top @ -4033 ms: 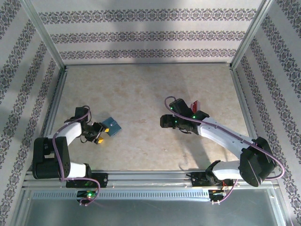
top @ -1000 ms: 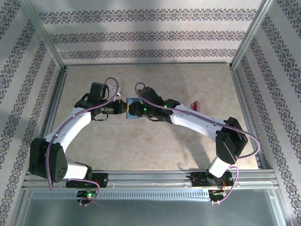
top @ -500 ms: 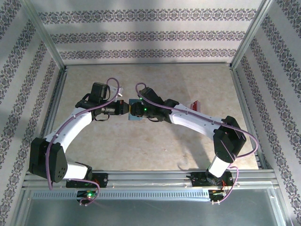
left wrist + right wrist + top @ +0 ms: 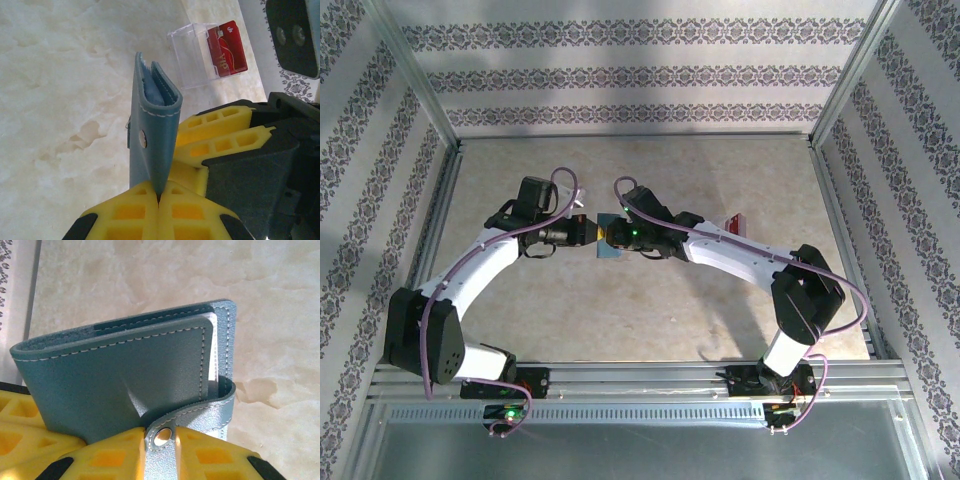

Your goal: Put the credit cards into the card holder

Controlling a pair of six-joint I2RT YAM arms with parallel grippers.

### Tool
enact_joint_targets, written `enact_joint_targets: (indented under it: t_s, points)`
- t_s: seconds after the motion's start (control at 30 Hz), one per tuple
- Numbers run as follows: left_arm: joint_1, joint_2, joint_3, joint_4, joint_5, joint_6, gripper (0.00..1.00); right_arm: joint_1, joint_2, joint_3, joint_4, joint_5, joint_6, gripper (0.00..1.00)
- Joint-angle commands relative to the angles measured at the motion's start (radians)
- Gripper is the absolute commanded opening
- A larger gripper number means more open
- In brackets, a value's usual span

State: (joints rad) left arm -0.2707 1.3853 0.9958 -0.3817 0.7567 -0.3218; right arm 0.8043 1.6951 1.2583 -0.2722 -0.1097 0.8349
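The left end effector (image 4: pixel 159 194) is pinching the teal-blue leather bifold card holder (image 4: pixel 152 135) upright at mid-counter (image 4: pixel 60 75), steadying it. The right end effector (image 4: pixel 160 436) is pinching its snap strap (image 4: pixel 205 410), probably to unfasten it. A red-orange plastic credit card (image 4: pixel 227 47) is lying in a clear box (image 4: pixel 192 60) beyond.

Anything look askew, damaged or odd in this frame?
Nothing damaged or spilled. The card holder is pinched between the left gripper and right gripper, folded shut, its snap strap curling loose. A red card lies against a clear case.
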Motion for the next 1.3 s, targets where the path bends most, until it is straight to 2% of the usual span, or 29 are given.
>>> enact_joint_targets:
  t_s: [0.0,0.17,0.3,0.7,0.73,0.8,0.87,0.97,1.13,1.27]
  points:
    - [-0.019,-0.009,-0.001,0.04,0.089,-0.005,0.0,-0.026,-0.01,-0.038,-0.014,0.043,-0.007,0.21]
    - [-0.019,-0.008,0.0,0.031,0.08,0.001,0.0,-0.031,-0.016,-0.044,-0.025,0.037,-0.011,0.13]
    - [-0.02,-0.005,-0.012,0.046,0.068,-0.002,0.0,-0.039,-0.033,-0.068,-0.023,0.041,-0.022,0.01]
    - [-0.046,0.027,-0.07,0.073,-0.008,-0.012,0.0,-0.073,-0.211,-0.251,-0.034,0.048,-0.016,0.0]
    - [-0.06,0.035,-0.082,0.089,-0.009,-0.021,0.0,-0.075,-0.223,-0.27,-0.026,0.036,-0.019,0.02]
    - [-0.088,0.055,-0.105,0.128,-0.003,-0.053,0.0,-0.074,-0.241,-0.291,-0.044,0.035,-0.03,0.21]
    - [-0.111,0.082,-0.123,0.171,0.031,-0.108,0.0,-0.075,-0.285,-0.314,-0.093,0.054,-0.033,0.33]
    - [-0.139,0.124,-0.131,0.212,0.051,-0.158,0.0,-0.075,-0.399,-0.392,-0.094,0.071,-0.021,0.43]
    - [-0.201,0.208,-0.079,0.194,0.045,-0.127,0.0,-0.063,-0.519,-0.465,-0.101,0.069,0.006,0.45]
    - [-0.228,0.267,-0.051,0.192,0.064,-0.137,0.0,-0.029,-0.517,-0.486,-0.065,0.054,0.028,0.42]
